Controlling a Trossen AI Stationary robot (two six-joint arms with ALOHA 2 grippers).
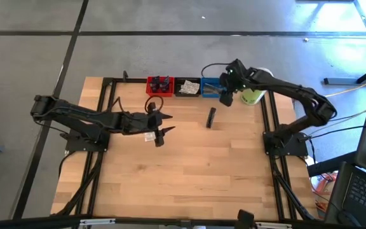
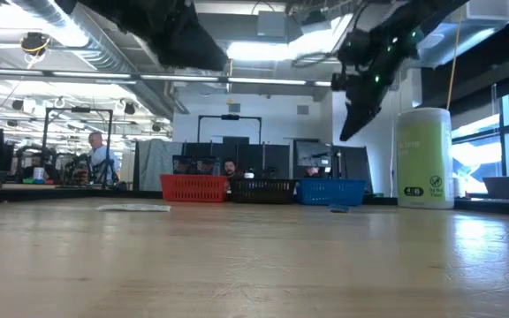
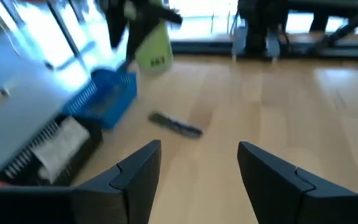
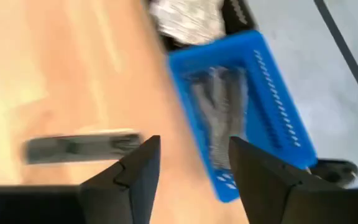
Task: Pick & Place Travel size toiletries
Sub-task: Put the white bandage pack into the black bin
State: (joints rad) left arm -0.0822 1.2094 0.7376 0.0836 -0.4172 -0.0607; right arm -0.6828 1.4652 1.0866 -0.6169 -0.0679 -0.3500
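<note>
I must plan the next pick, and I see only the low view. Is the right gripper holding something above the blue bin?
Observer: No. The right gripper is open and empty. Grey sachets lie in the blue bin under it.
Operator: What remains on the table?
Observer: One dark sachet lies in front of the blue bin, and a clear packet lies beside the left gripper.
Operator: Is the left gripper free?
Observer: Yes, it is open with nothing in it.
</note>
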